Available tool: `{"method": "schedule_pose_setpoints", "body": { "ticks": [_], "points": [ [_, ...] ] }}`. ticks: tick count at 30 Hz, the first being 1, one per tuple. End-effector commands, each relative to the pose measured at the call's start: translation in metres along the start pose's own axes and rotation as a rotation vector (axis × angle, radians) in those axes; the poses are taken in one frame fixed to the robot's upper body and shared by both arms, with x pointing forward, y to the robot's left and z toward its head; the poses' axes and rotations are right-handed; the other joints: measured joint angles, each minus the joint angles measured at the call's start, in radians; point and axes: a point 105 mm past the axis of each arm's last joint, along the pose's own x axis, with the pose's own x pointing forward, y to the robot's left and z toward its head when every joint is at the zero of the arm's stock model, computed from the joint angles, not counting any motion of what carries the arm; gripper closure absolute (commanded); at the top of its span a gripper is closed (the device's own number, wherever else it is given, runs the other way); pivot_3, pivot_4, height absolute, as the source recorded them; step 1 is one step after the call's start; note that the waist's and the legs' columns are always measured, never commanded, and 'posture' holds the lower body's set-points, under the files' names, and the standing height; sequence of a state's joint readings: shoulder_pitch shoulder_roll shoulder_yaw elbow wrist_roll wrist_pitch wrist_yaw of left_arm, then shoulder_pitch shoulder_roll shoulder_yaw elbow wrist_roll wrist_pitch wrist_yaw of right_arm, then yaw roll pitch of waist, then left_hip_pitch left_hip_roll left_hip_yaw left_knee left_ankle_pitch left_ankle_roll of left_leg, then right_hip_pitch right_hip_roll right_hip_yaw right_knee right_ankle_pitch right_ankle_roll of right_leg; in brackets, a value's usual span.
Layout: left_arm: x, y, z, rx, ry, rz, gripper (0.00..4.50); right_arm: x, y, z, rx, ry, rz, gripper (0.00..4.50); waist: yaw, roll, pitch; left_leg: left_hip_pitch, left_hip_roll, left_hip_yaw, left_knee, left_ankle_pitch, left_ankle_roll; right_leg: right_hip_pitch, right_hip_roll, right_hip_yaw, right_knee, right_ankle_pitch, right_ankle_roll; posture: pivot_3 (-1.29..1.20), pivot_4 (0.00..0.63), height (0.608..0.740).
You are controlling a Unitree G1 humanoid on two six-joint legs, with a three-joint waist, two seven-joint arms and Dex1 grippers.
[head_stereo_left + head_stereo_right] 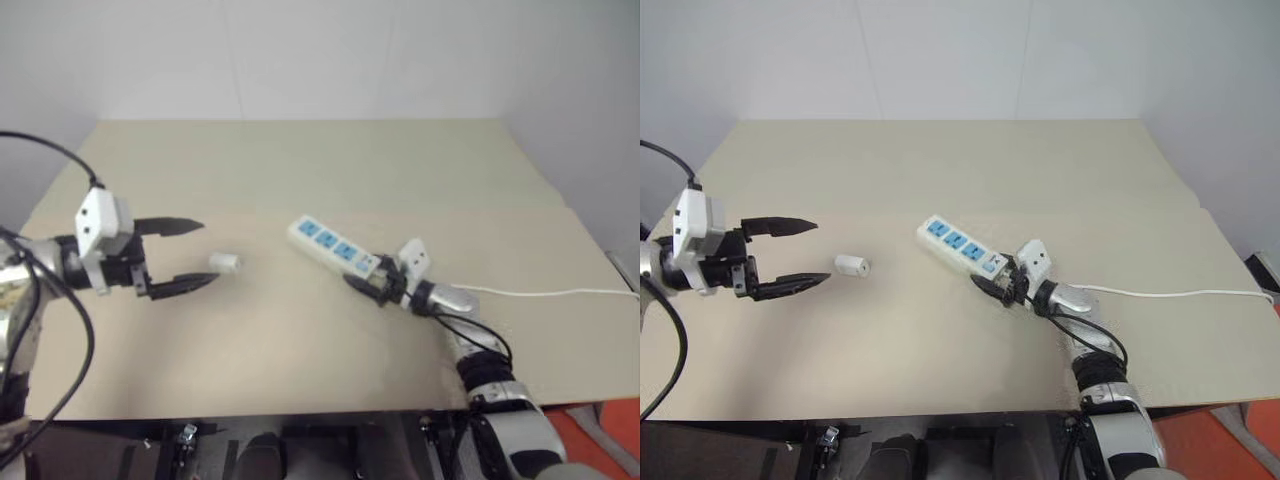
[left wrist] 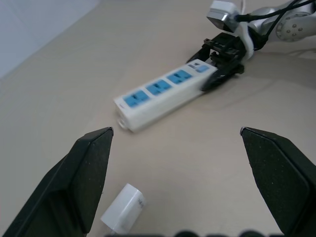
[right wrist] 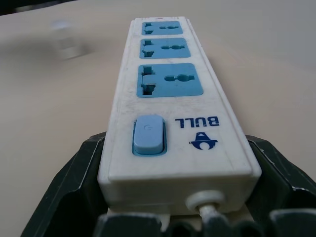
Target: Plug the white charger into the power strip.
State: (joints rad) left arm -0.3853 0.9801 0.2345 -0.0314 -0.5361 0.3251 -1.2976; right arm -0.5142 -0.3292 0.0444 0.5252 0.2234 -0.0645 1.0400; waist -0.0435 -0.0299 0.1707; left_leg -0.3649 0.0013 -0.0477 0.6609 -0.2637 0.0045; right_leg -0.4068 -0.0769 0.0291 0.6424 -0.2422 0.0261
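The power strip lies slantwise on the beige table, its three blue outlets facing up. My right gripper is shut on its switch end, one black finger against each long side. Its thin white cord trails off to the right. To the left of the strip, the small white charger lies on its side on the table. My left gripper hovers just left of the charger and above the table, open wide. In the left wrist view the charger lies low, near one finger.
The beige table stretches far back to a white wall. Its front edge runs close below both arms. A black cable loops over my left arm.
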Motion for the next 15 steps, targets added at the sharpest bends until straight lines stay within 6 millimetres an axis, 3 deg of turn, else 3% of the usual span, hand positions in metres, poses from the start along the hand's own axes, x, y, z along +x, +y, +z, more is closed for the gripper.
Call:
{"method": "schedule_pose_setpoints", "body": {
  "ticks": [1,9,15],
  "points": [
    [0.000,0.016,0.005,0.054,0.048,-0.019,0.00,-0.007,0.021,0.018,-0.064,-0.018,0.199,1.07,0.000,0.000,0.000,-0.002,0.000,0.000,0.000,0.000,0.000,-0.001,0.000,0.000,0.000,0.000,0.000,0.00,0.150,0.740],
    [0.020,0.061,0.016,0.043,0.160,0.017,0.00,-0.019,0.046,0.014,-0.163,0.054,0.401,1.07,-0.002,-0.001,0.001,-0.010,-0.001,0.006,0.003,0.000,0.000,-0.013,0.000,0.001,0.005,0.000,0.000,0.00,0.150,0.740],
    [0.038,0.055,0.016,0.068,0.426,-0.204,0.00,-0.014,0.047,0.006,-0.163,0.072,0.401,1.07,-0.003,-0.001,0.001,-0.019,-0.001,0.005,0.009,0.000,0.000,-0.016,0.001,0.001,0.006,0.001,0.001,0.00,0.150,0.740]
  ]
}}
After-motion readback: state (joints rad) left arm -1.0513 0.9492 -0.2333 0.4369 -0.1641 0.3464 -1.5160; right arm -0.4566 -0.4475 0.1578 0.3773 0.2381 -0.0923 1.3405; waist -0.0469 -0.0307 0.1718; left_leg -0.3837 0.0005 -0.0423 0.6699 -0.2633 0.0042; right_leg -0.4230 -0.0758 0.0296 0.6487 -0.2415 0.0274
